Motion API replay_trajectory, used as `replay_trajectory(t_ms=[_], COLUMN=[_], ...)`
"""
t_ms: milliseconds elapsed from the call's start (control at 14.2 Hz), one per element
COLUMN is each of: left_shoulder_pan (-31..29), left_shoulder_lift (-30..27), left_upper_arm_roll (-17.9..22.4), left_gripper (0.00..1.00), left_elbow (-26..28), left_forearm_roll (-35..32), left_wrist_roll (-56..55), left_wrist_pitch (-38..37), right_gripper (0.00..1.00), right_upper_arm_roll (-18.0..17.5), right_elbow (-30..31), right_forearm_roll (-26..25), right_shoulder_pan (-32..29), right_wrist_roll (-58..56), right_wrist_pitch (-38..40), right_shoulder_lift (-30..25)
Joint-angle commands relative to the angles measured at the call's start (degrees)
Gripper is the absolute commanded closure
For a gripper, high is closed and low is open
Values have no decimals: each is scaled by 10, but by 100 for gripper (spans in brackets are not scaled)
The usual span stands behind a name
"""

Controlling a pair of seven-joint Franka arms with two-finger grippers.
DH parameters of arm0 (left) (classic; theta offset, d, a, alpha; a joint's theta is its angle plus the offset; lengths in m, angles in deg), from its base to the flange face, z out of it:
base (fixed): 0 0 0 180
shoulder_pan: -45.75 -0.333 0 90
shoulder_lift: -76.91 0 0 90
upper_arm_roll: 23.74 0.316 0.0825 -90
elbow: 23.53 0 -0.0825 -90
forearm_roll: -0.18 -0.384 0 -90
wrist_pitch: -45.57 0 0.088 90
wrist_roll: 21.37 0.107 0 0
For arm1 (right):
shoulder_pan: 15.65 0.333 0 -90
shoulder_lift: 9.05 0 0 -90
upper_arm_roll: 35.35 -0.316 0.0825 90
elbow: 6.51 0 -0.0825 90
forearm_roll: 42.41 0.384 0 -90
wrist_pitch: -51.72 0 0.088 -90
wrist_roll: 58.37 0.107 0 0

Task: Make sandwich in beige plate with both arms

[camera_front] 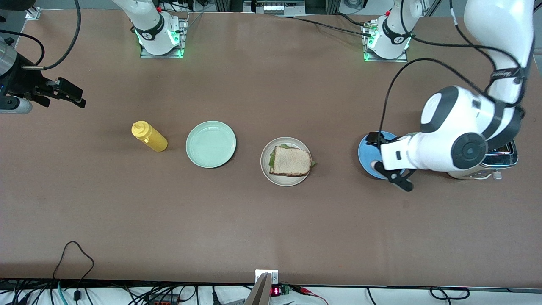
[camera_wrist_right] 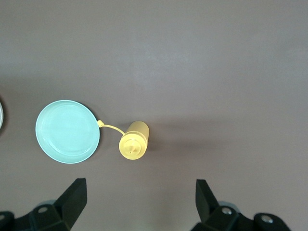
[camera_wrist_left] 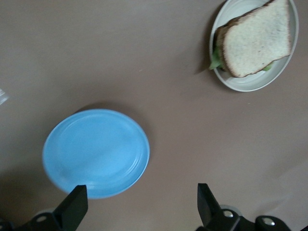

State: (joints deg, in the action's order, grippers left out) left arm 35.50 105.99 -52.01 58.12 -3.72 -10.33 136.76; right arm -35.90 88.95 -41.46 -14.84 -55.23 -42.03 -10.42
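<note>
The sandwich (camera_front: 290, 161), a slice of toast on top and green lettuce peeking out at its edges, lies on the beige plate (camera_front: 279, 179) in the middle of the table. In the left wrist view the sandwich (camera_wrist_left: 257, 38) fills most of the beige plate (camera_wrist_left: 245, 84). My left gripper (camera_front: 387, 162) hangs open and empty over the edge of a blue plate (camera_front: 365, 151), toward the left arm's end of the table. My right gripper (camera_front: 70, 95) is open and empty, up over the right arm's end of the table.
A mint-green plate (camera_front: 211, 144) and a yellow squeeze bottle (camera_front: 149, 136) stand beside the beige plate, toward the right arm's end. The left wrist view shows the blue plate (camera_wrist_left: 96, 153) bare. A metal appliance (camera_front: 501, 159) sits partly hidden under the left arm.
</note>
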Motion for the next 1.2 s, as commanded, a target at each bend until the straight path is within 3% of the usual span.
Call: replay_trajectory(t_ms=[0, 141, 282, 353, 423, 564, 705, 917, 1128], left_shoulder_pan=[-11, -23, -13, -11, 0, 71, 92, 102, 105], left_shoulder_lift=[-54, -80, -134, -156, -189, -234, -263, -303, -311], left_upper_arm_roll=[5, 13, 63, 69, 96, 202, 260, 263, 268], left_gripper=[0, 0, 0, 0, 0, 0, 0, 0, 0], left_elbow=[-8, -31, -13, 2, 30, 78, 104, 144, 154], left_forearm_roll=[-29, -45, -38, -37, -30, 6, 52, 1, 5], left_wrist_roll=[-40, -44, -45, -50, -53, -59, -59, -62, -63], left_wrist_pitch=[-65, -105, -96, -85, -69, -19, -1, 25, 26], right_gripper=[0, 0, 0, 0, 0, 0, 0, 0, 0], right_upper_arm_roll=[-4, -4, -4, -4, -4, -4, -4, -4, -4], right_elbow=[-6, -6, -6, -6, -7, -7, -7, -8, -8], right_forearm_roll=[8, 8, 8, 8, 8, 6, 5, 5, 6], right_shoulder_pan=[-6, -6, -6, -6, -6, -6, -7, -7, -7], right_wrist_roll=[-4, -4, -4, -5, -5, -8, -17, -20, -19], right_wrist_pitch=[9, 9, 9, 9, 8, 8, 4, 3, 4], right_shoulder_lift=[-4, -4, -4, -4, -4, -4, -4, -3, -3])
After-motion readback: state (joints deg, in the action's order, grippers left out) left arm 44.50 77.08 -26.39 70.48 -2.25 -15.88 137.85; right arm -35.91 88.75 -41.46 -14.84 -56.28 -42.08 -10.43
